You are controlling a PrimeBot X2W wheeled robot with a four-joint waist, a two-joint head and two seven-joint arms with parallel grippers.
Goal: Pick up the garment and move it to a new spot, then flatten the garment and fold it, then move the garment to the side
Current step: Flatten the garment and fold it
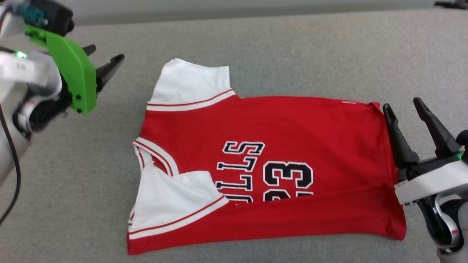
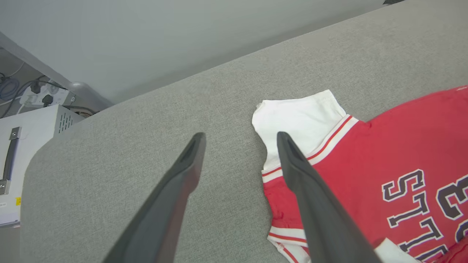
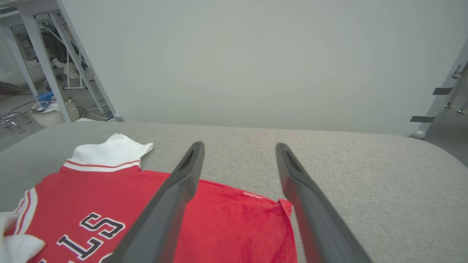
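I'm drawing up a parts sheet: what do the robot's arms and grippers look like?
Left gripper: two long dark tapering fingers, a bright green plate, pale wrist, green light, black cable. Right gripper: the same fingers on a black base, white casing.

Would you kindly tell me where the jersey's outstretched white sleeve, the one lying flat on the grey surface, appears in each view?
Head view: the white sleeve lies upper centre-left, at the far corner of the jersey.
Left wrist view: the sleeve is right of centre.
Right wrist view: the sleeve is on the left, near mid-height.
Shared landmark: the black letter S.
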